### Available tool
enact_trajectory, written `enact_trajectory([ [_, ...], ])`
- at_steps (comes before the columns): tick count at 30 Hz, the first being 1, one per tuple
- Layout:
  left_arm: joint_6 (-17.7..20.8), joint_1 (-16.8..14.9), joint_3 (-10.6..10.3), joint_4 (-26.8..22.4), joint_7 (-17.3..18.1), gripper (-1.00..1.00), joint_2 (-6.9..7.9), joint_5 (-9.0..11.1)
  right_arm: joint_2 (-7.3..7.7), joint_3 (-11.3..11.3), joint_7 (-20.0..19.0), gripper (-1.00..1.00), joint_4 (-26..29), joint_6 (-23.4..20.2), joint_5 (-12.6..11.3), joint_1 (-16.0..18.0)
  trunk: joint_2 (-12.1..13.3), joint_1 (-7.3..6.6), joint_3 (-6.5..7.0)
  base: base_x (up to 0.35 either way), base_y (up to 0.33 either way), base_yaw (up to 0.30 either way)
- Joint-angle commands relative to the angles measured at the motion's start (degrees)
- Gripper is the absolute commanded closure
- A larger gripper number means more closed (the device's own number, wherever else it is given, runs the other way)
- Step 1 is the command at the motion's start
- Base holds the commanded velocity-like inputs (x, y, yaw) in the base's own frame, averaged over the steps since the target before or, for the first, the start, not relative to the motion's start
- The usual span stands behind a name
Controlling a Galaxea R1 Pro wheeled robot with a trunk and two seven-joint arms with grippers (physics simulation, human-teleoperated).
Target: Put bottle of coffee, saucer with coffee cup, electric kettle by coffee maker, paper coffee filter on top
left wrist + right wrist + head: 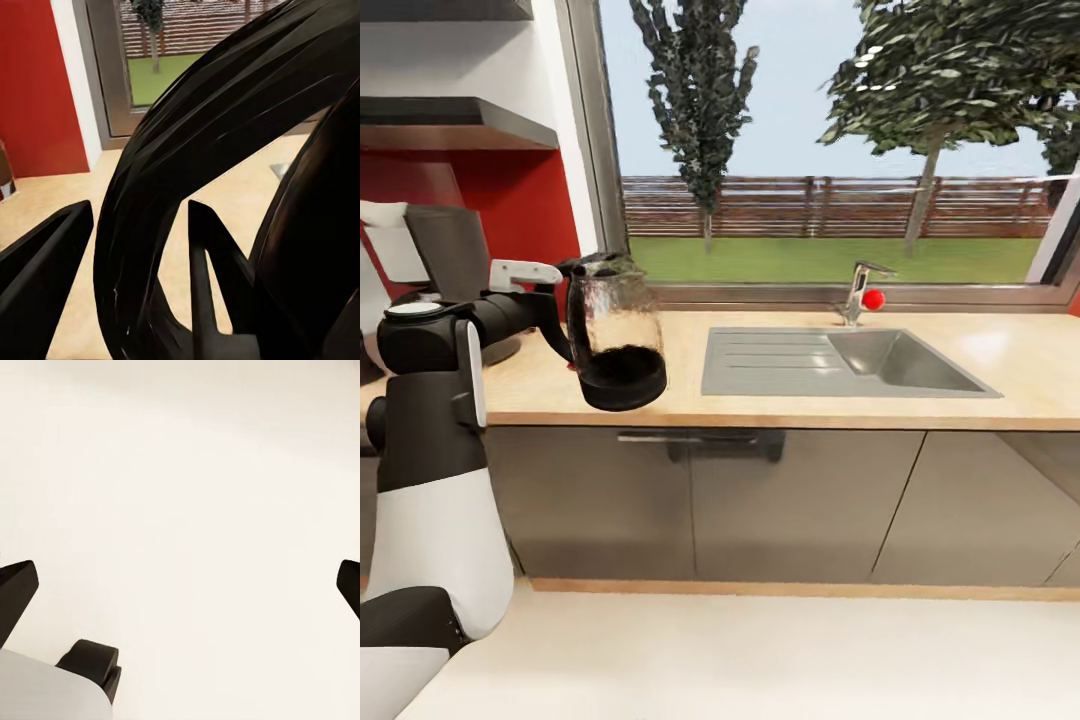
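Note:
My left gripper [557, 305] is shut on the black handle of the electric kettle [615, 335], a clear glass body with a black base. The kettle hangs slightly tilted over the left part of the light-wood countertop [780, 405]. In the left wrist view the kettle's handle [150, 187] runs between the two black fingers [45, 277] of my left gripper [139, 214]. A dark machine, apparently the coffee maker [450, 250], stands at the far left, partly hidden behind my left arm. My right gripper [184, 585] is open over pale floor.
A steel sink [900, 360] with a drainer and a faucet [857, 290] sits mid-counter under a large window. Grey cabinet fronts [700, 500] run below. Dark shelves [450, 120] hang on the red wall at upper left. Cream floor lies in front.

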State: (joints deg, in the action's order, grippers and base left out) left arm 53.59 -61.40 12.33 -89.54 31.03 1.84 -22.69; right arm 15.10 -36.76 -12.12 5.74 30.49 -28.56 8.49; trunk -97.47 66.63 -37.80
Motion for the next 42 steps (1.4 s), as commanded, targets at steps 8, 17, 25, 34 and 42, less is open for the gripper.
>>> enact_trajectory([
  [8,0.1,0.0,0.1,-0.1,0.6,1.0,-0.02,-0.5,0.02,-0.2,-0.4,-1.0,0.0,0.1,-0.6,0.0,0.0,0.0,-0.05,0.172,0.0,0.11],
  [17,0.0,0.0,0.5,-0.2,0.6,1.0,0.0,-0.5,0.04,-0.2,-0.4,-1.0,0.0,0.1,-0.6,0.0,0.0,0.0,-0.05,0.142,0.001,0.003],
  [25,-0.1,0.0,1.3,-0.2,0.6,1.0,0.0,-0.5,0.02,-0.2,-0.4,-1.0,0.0,0.2,-0.6,0.0,0.0,0.0,-0.05,0.022,0.145,0.0],
  [34,-0.1,-0.1,1.5,-0.2,0.6,1.0,0.0,-0.5,0.04,-0.2,-0.4,-1.0,0.0,0.2,-0.5,0.0,0.0,0.0,-0.05,0.153,0.141,0.0],
  [42,-0.1,0.0,2.3,-0.2,0.6,1.0,0.0,-0.5,0.02,-0.2,-0.4,-1.0,0.0,0.2,-0.5,0.0,0.0,0.0,-0.05,0.216,0.205,0.0],
])
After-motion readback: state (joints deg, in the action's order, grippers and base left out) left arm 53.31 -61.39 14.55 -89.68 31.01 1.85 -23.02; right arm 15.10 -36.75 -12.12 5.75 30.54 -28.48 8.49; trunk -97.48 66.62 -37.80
